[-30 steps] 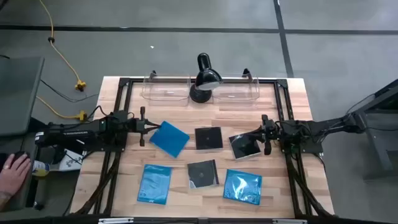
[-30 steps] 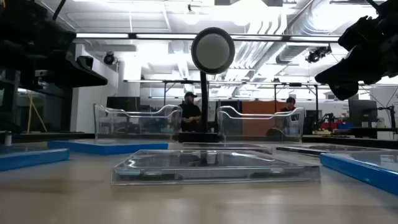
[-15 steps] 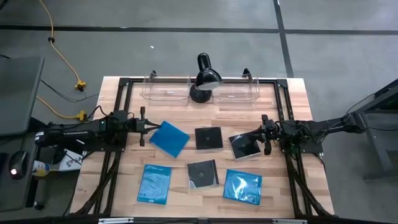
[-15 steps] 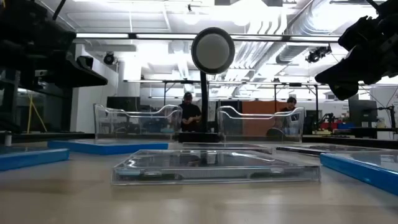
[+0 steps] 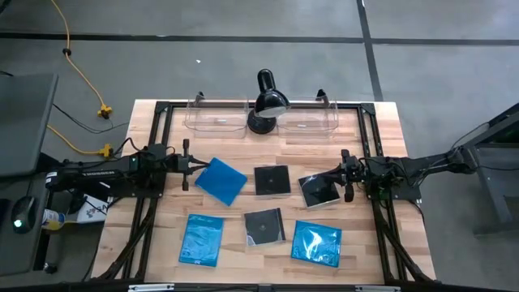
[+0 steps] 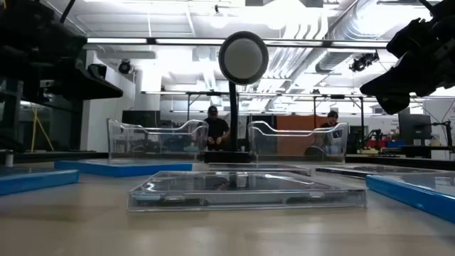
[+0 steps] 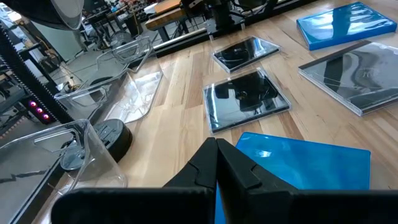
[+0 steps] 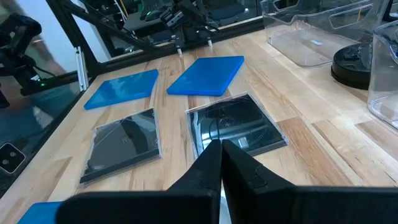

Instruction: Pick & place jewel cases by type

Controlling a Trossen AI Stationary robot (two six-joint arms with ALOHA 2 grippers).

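Observation:
Six jewel cases lie flat on the wooden table. In the high view there are three blue ones (image 5: pixel 220 180) (image 5: pixel 201 239) (image 5: pixel 316 242) and three dark ones (image 5: pixel 272 180) (image 5: pixel 319 191) (image 5: pixel 265 226). My left gripper (image 5: pixel 195 165) is shut and hovers at the left corner of the far blue case (image 7: pixel 305 165), fingers pointing toward the table's right. My right gripper (image 5: pixel 344 175) is also shut. It hovers at the right edge of the tilted dark case (image 8: pixel 236 124), pointing left. The low view shows both arms raised above the tabletop.
Two clear plastic bins (image 5: pixel 215 118) (image 5: pixel 308 118) stand at the far edge. A black desk lamp (image 5: pixel 263 101) stands between them. A black frame runs around the table (image 5: pixel 389 122). Bare wood lies between the bins and the cases. People show in the room far behind (image 6: pixel 213 128).
Neither arm nor any case has moved. A person's hand that showed beyond the table's left side a second ago has gone from the high view.

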